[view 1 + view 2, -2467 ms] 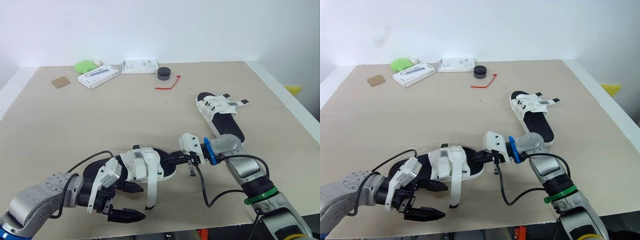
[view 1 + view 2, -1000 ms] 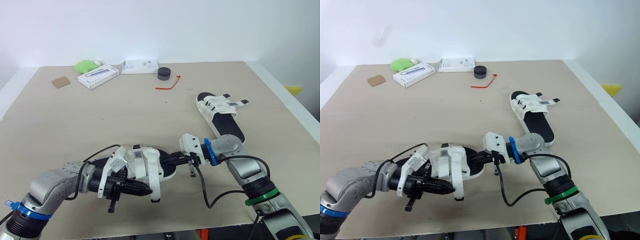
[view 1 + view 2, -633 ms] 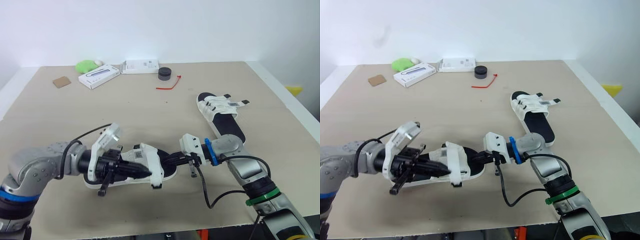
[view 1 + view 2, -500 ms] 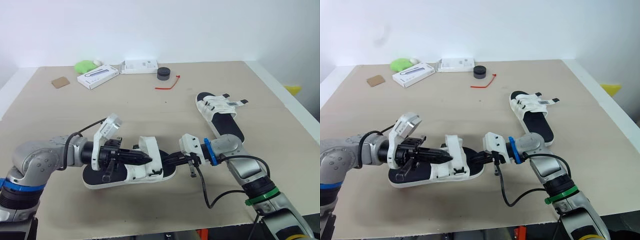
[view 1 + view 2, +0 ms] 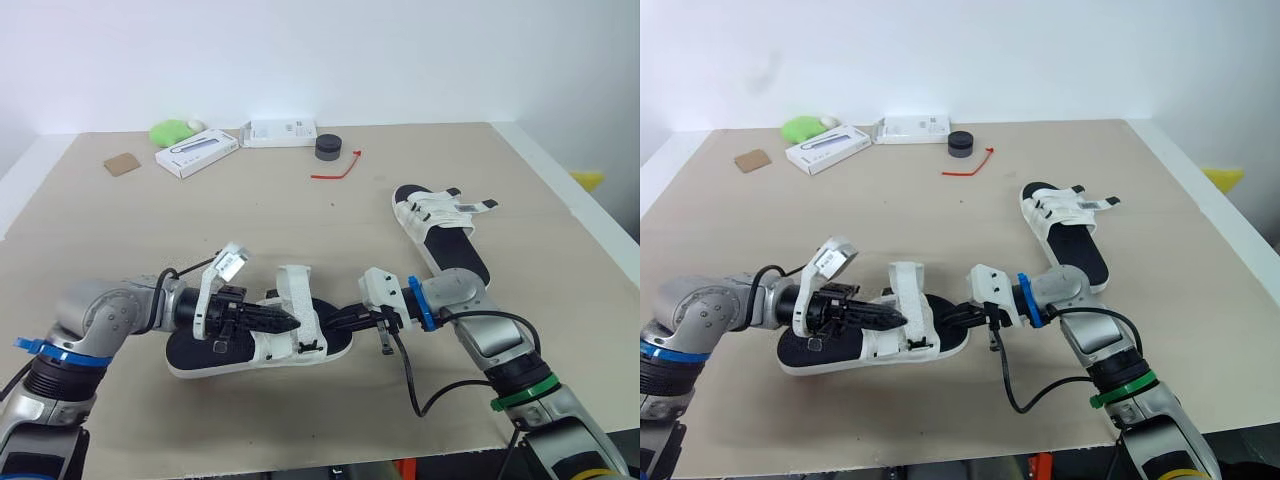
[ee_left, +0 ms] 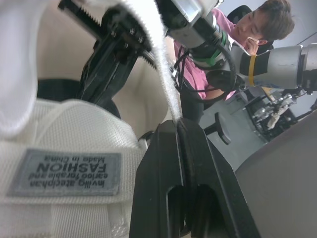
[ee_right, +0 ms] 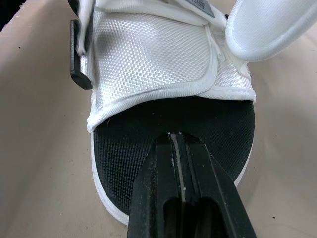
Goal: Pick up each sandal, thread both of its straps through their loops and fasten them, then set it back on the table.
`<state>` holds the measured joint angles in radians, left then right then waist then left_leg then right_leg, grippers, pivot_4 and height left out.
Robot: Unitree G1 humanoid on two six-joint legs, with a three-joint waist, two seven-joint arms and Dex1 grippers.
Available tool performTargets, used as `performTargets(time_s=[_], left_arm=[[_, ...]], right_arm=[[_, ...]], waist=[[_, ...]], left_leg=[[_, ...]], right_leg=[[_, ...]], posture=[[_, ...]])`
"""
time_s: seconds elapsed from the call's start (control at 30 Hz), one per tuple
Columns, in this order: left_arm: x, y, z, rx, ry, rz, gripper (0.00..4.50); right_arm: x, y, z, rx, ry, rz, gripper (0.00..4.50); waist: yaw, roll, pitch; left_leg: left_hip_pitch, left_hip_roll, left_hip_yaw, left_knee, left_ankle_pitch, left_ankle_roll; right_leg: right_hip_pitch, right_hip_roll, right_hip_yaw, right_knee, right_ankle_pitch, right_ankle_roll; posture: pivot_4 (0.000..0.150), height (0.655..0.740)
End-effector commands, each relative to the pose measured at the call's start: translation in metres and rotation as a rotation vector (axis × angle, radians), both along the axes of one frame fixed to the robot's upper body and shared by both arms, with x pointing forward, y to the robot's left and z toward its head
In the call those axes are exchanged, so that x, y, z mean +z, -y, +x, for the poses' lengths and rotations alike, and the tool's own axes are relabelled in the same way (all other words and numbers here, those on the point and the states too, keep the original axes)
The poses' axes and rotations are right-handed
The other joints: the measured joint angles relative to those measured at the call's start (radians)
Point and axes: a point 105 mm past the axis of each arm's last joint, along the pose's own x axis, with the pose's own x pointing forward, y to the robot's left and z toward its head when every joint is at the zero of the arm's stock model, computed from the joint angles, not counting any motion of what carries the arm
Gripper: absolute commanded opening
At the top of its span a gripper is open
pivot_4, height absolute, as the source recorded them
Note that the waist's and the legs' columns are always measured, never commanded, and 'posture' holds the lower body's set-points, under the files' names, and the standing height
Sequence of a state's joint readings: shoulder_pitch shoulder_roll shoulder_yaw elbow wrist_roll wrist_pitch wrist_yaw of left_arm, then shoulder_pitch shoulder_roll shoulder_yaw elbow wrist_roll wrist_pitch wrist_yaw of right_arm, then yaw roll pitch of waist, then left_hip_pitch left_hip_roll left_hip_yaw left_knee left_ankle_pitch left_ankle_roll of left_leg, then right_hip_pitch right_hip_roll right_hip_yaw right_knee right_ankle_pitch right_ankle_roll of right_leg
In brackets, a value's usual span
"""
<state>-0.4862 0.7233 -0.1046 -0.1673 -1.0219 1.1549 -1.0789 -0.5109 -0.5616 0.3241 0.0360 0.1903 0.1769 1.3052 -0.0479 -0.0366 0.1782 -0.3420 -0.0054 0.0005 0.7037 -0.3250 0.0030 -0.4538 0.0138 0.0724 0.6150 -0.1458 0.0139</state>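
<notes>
The near sandal, black footbed and white straps, lies flat on the table. My left gripper reaches across it from the heel side and is shut on the edge of a white strap, which stands upright. The pinched strap edge runs into the closed fingertips. My right gripper is shut, its tips over the toe end of the footbed. The second sandal lies farther back on the right, straps loose.
At the back stand two white boxes, a black round object, a red tie, a green object and a brown card. A person sits beyond the table.
My left gripper came from the near edge up over the sandal, pulling the hanging strap up until it stands upright. The right arm has stayed put.
</notes>
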Motion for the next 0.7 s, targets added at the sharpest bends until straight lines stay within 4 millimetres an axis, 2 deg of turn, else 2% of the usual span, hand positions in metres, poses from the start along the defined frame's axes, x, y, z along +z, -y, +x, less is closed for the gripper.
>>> performTargets(time_s=[0.03,0.27,0.5,0.7], left_arm=[[0.002,0.000,-0.006,-0.033,0.000,0.006,0.02],[-0.003,-0.001,-0.002,0.012,-0.025,0.016,0.02],[-0.029,0.000,-0.004,0.036,0.003,0.125,0.02],[-0.032,0.000,0.003,0.052,0.047,0.145,0.02]], right_arm=[[0.004,0.002,-0.001,-0.005,0.018,-0.002,0.00],[0.004,0.001,0.000,-0.004,0.021,-0.002,0.00],[0.004,-0.001,0.001,0.000,0.023,0.002,0.00],[0.004,-0.001,0.001,0.001,0.025,0.002,0.00]], waist=[[0.000,0.000,0.000],[0.000,0.000,0.000],[0.000,0.000,0.000],[0.000,0.000,0.000]], left_leg=[[0.000,0.000,0.000,0.000,0.000,0.000],[0.000,0.000,-0.001,0.000,0.000,0.000],[0.000,0.000,-0.002,0.000,0.000,0.000],[0.002,0.000,-0.002,0.000,0.000,0.000]], right_leg=[[0.000,0.000,0.000,0.000,0.000,0.000],[0.000,0.000,0.000,0.000,0.000,0.000],[0.000,-0.001,0.000,0.000,0.000,0.000],[0.002,-0.001,0.001,0.000,0.000,0.000]], posture=[[0.150,0.7400],[0.150,0.7400],[0.150,0.7400],[0.150,0.7400]])
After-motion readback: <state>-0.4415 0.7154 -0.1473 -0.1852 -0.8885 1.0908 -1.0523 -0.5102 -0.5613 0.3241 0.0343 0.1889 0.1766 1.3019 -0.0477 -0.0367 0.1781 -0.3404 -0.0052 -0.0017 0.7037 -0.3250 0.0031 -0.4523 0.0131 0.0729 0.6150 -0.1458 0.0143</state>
